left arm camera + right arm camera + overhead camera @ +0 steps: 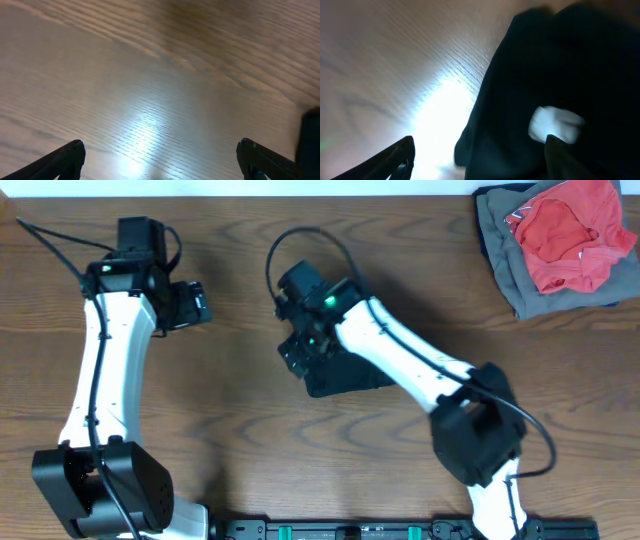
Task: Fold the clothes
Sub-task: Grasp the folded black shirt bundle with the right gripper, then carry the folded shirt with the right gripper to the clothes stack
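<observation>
- My left claw hangs over bare wood at about 9 o'clock from the table's centre. Its fingers are spread wide and hold nothing.
- The black T-shirt lies bunched small near the centre, partly hidden beneath my right arm.
- My right claw hovers at the shirt's 10 o'clock edge, jaws wide apart and gripping nothing. The white logo patch shows just ahead of one finger.
- Risk: closing here, I judge I could pinch several layers at once and drag the whole bundle instead of one edge. With the left claw well apart, nothing would pin the cloth.
- Risk: black fabric under glare hides its creases, so I may misjudge where the hem lies.
- The grey garment and red garment are heaped at 2 o'clock, well apart from the shirt.
- The wooden table is glossy and throws back a bright glare in both wrist views. Only a pale strip at 12 o'clock shows of the room.
</observation>
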Tool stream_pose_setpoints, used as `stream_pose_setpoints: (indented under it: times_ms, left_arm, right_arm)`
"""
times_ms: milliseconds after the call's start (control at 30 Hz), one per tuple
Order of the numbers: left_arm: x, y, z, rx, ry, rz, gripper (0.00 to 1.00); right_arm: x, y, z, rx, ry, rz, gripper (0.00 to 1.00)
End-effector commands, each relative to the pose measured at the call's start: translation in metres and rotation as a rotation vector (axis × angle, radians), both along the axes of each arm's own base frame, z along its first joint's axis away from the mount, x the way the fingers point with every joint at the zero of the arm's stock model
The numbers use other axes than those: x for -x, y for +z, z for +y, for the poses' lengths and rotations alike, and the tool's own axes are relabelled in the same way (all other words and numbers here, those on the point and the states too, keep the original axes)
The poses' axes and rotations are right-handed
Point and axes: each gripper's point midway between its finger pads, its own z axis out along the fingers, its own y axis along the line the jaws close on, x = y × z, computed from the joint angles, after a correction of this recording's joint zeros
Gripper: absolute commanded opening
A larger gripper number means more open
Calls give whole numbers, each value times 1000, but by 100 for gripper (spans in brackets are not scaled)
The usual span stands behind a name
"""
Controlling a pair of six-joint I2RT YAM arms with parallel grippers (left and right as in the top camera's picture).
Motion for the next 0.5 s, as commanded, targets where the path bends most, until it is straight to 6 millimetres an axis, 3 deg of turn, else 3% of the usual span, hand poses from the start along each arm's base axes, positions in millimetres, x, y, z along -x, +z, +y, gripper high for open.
stream_pose_setpoints:
  times_ms: [0, 200, 267, 367, 467]
  left_arm:
    - [0, 3, 13, -12, 22, -7, 98]
    - [2, 3, 19, -8, 38, -3, 98]
    - [2, 3, 19, -8, 38, -3, 98]
    - [2, 3, 19, -8, 38, -4, 98]
    - [1, 3, 17, 4, 34, -5, 98]
  right_arm:
    - [-2, -26, -4, 123, 15, -48, 81]
    - [0, -49, -10, 242, 34, -83, 80]
    - [-2, -48, -12, 253, 28, -96, 70]
    - [-9, -45, -18, 289, 6, -129, 46]
    - [-14, -44, -25, 318, -3, -153, 31]
